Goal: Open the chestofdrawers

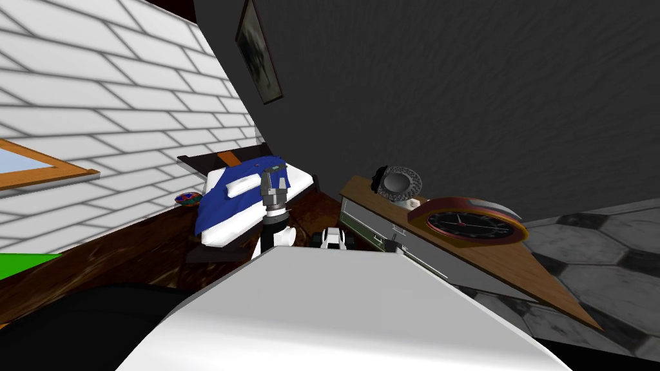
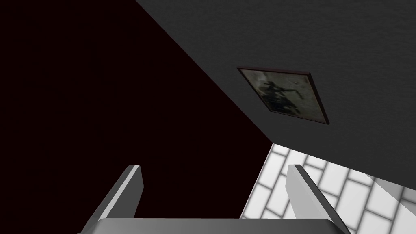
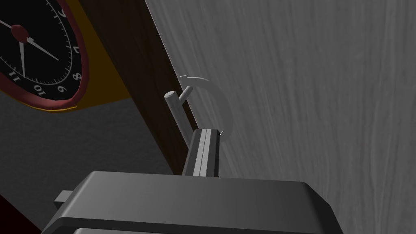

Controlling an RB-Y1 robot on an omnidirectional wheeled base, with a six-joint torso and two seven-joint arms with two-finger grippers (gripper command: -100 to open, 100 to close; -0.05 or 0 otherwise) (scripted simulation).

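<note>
The chest of drawers stands to the right of the robot and close to it, against the dark grey wall. It has a brown wooden top and pale grey drawer fronts with thin bar handles. On its top lies a round clock with a black face and a dark red rim. Farther along the top is a round grey object that cannot be made out clearly.

The right gripper is low at the near end of the chest, at the top drawer's front. In the right wrist view the right gripper has its fingers pressed together with only a thin seam between them. They lie just beside a thin grey handle, which stands off the grey drawer front on a short post. The bar runs down past the fingers on the side of the brown top edge. It cannot be told whether the bar touches them, and it does not sit between them. The clock shows beyond that edge.

The left gripper is raised to the left of the chest, in front of a bed with a blue blanket and white pillow. Its fingers are spread wide apart and hold nothing.
</note>
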